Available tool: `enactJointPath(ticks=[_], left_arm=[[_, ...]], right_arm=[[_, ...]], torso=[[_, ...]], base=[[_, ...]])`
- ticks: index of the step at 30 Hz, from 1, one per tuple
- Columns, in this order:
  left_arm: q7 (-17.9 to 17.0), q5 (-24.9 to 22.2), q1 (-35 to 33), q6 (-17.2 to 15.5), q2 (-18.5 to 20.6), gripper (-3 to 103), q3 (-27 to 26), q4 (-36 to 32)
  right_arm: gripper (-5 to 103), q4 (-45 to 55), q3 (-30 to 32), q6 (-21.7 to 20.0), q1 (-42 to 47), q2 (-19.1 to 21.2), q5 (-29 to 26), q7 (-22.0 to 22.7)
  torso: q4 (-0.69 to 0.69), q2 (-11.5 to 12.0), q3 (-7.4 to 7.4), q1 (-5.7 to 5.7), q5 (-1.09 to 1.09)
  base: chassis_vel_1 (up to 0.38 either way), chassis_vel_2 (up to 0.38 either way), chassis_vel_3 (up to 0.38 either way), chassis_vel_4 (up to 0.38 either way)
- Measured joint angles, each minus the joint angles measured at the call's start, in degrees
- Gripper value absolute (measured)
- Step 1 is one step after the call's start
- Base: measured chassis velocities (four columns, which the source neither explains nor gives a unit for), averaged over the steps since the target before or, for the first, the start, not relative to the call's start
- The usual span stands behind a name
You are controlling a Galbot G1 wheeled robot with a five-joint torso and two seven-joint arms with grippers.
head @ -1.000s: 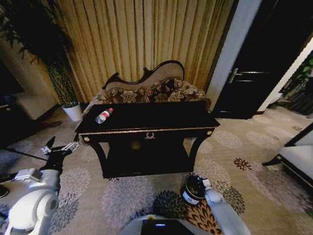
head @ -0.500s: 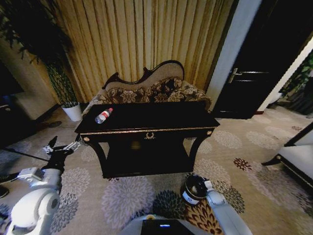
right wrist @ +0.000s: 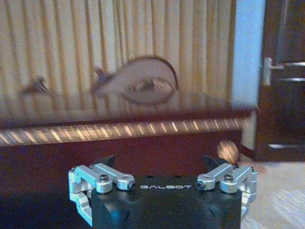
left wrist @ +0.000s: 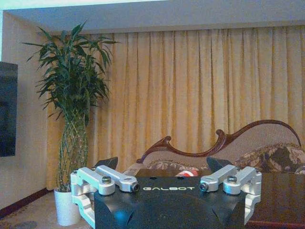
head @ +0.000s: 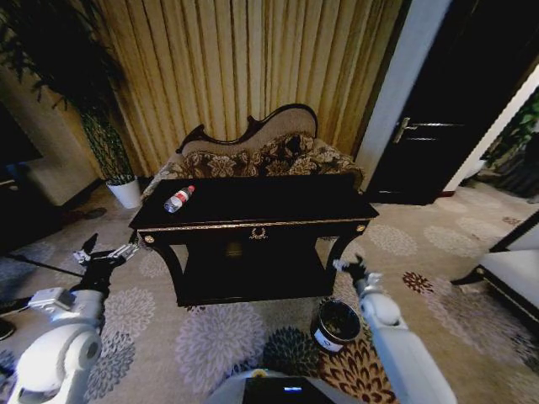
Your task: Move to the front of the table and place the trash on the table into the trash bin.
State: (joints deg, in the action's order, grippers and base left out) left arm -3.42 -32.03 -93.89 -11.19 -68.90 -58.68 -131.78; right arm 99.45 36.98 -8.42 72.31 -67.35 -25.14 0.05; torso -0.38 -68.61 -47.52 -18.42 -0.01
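The table [head: 278, 200] stands straight ahead, dark with gold trim. A clear bottle with a red label [head: 178, 199], the trash, lies on its left end; its red label [left wrist: 188, 172] peeks just past my left gripper's body. The trash bin [head: 336, 324] sits on the carpet before the table's right leg. My left gripper [head: 101, 256] hovers open off the table's left front corner, above the top, its jaws wide apart [left wrist: 163, 164]. My right gripper [head: 350, 268] is open above the bin, near the right leg, facing the table's front edge [right wrist: 124, 129].
A carved-back floral sofa [head: 253, 151] stands behind the table against gold curtains. A tall plant in a white pot [head: 126, 192] is at the left rear. A dark door [head: 438, 126] is at the right, and an armchair [head: 514, 278] at the right edge. Patterned carpet lies open around me.
My right arm has risen from beside the trash bin to about the height of the table's lower front. The left arm has barely moved.
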Motion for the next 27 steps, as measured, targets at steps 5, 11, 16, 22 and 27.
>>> enactJointPath(ticks=[5, 11, 16, 22, 27], left_arm=[[0.0, 0.3, 0.0, -0.1, 0.2, 100, 0.4, 0.1], [-0.6, 0.3, 0.2, -0.3, 0.6, 100, 1.2, 1.1], [-0.6, 0.3, 0.6, -1.2, 0.8, 100, 1.6, 0.8], [-0.6, 0.3, 0.6, -1.8, 1.2, 100, 1.8, 0.7], [-0.6, 0.1, 0.5, -2.1, 1.7, 100, 1.8, 0.8]], right_arm=[[100, 11.7, -0.6, -1.5, 2.4, -0.4, -2.1, 0.0], [100, 21.0, -3.5, -3.8, 2.3, -1.8, -1.7, 0.0], [100, 24.5, -6.1, -6.2, 1.8, -1.3, -1.6, 0.0], [100, 22.5, -7.1, -6.4, 1.5, -1.1, -0.5, 0.0], [100, 21.0, -7.4, -6.0, 1.4, -1.0, 0.1, 0.0]], torso=[[0.00, 0.0, 0.00, 0.00, -0.01], [0.01, 0.0, 0.00, 0.00, 0.00], [0.00, 0.0, 0.00, 0.00, 0.00], [0.01, 0.0, 0.00, 0.00, 0.00], [0.00, 0.0, 0.00, 0.00, 0.01]], base=[[0.000, 0.000, 0.000, 0.000], [0.000, 0.000, 0.000, 0.000], [0.000, 0.000, 0.000, 0.000], [0.000, 0.000, 0.000, 0.000], [0.000, 0.000, 0.000, 0.000]])
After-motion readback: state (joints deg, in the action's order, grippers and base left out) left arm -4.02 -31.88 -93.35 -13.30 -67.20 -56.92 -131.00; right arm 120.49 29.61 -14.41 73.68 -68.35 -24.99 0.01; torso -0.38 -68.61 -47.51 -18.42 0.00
